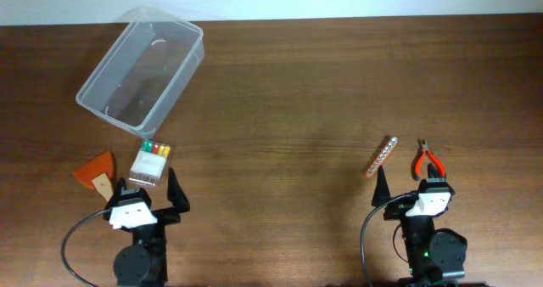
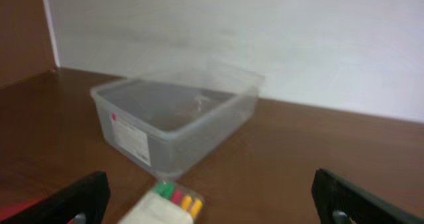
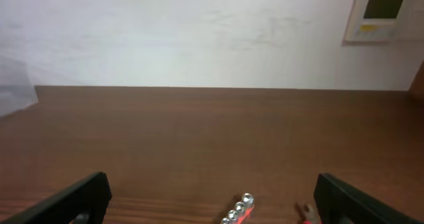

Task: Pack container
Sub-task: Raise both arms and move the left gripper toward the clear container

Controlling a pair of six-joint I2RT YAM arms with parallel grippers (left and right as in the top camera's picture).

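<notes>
Left gripper [image 1: 148,194]: the jaws are spread wide apart and nothing is clamped; it is seen low at the near left of the table [image 1: 288,109].
Left fingers [image 2: 73,201]: both are shown as dark bars at the bottom corners of the left wrist view.
Marker pack [image 1: 151,164]: it is laid flat just ahead of the left gripper, with coloured caps turned toward the container [image 1: 140,70].
Orange wedge [image 1: 95,170]: it is placed just left of the marker pack.
Container: it is set empty and upright at the far left, angled across the table, beyond the pack.
Right gripper [image 1: 410,194]: the jaws are likewise parted and nothing is held.
Bit strip [image 1: 382,157]: it is laid slantwise just ahead of the right gripper.
Pliers [image 1: 427,160]: red-handled, they are placed just right of the strip.
</notes>
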